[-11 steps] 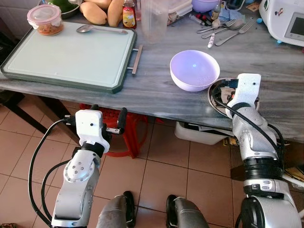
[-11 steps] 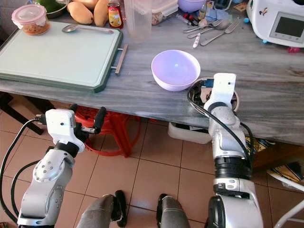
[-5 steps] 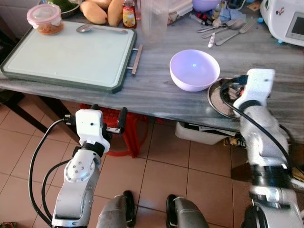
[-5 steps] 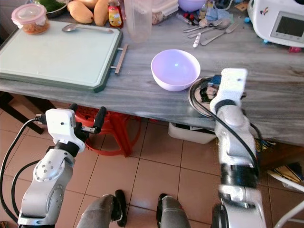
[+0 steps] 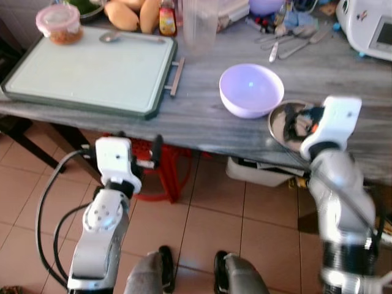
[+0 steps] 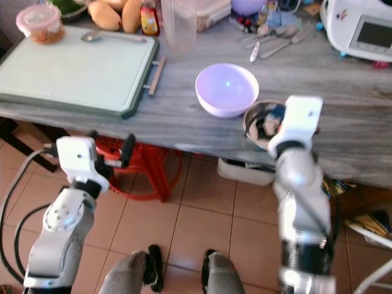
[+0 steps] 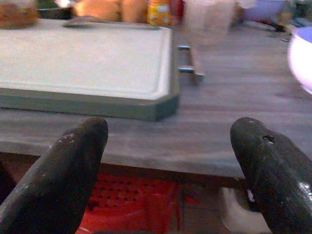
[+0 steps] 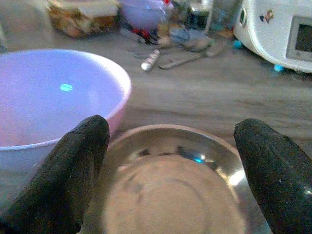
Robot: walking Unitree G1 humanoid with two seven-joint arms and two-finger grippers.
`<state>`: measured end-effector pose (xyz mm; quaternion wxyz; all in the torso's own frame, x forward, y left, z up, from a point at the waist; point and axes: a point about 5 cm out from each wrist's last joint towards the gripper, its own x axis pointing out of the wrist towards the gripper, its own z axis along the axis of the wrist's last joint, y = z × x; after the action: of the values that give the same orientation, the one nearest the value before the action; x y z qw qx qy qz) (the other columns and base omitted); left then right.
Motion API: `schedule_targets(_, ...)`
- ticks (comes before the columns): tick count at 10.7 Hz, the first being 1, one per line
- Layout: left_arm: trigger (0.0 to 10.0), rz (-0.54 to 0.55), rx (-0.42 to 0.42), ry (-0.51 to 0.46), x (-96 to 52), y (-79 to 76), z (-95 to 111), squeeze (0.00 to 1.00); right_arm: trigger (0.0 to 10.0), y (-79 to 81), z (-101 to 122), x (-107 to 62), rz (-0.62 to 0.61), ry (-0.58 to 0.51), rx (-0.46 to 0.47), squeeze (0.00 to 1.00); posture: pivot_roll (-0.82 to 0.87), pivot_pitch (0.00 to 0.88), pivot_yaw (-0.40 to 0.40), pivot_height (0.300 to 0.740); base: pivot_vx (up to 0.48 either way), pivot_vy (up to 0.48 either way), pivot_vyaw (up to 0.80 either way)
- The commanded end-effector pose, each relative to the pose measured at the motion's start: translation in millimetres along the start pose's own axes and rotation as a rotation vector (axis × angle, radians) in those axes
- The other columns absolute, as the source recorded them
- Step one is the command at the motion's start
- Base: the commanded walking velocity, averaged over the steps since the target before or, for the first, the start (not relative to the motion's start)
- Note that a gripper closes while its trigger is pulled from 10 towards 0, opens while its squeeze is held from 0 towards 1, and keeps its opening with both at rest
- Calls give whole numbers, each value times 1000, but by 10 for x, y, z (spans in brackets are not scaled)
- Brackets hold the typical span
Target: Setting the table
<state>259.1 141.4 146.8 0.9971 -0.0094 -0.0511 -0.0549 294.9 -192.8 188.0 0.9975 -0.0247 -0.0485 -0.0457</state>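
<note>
Setting: grey wood-grain table (image 5: 202,116) across the upper half of the head views, tiled floor below.
Right gripper (image 8: 168,170): raised at the table's near edge, right of centre in the head views; fingers spread wide, one either side of the steel bowl's rim, nothing gripped.
Steel bowl (image 5: 288,122): shiny and shallow, at the table's front edge, right of centre, partly hidden behind the right wrist; rim just beside the lilac bowl, contact not clear.
Lilac bowl (image 5: 251,90): upright, centre of the left eye view, up and left of the steel bowl.
Left gripper (image 7: 168,168): held below the table edge at lower left of the head views, fingers well apart and empty, pointed toward the tray's near corner.
Tray (image 5: 86,70): pale green, dark-rimmed, with metal handle (image 5: 174,76) on its right side; upper left of the head views.
Spoon (image 5: 131,38): lying along the tray's far edge.
Lidded container (image 5: 58,23): pink-lidded, reddish contents, on the tray's far left corner.
Clear tumbler (image 5: 199,27): top centre, just past the tray's far right corner.
Cutlery (image 5: 291,40): loose forks and spoons in a cluttered heap, upper right of the left eye view.
White appliance (image 6: 361,27): screen-fronted, top right corner.
Red stool (image 6: 144,168): under the table, behind the left gripper.
</note>
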Motion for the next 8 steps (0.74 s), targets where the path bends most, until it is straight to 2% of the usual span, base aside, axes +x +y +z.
schedule_targets(1,10000,20,4,3,-1,9,-12,0,10000,63,57,-59,29,-41,16,0,-32,211,-14,740,0,0,0)
schedule_targets(8,10000,38,-7,15,17,17,-13,0,10000,165,28,-131,69,-69,21,0,-29,214,-14,740,0,0,0)
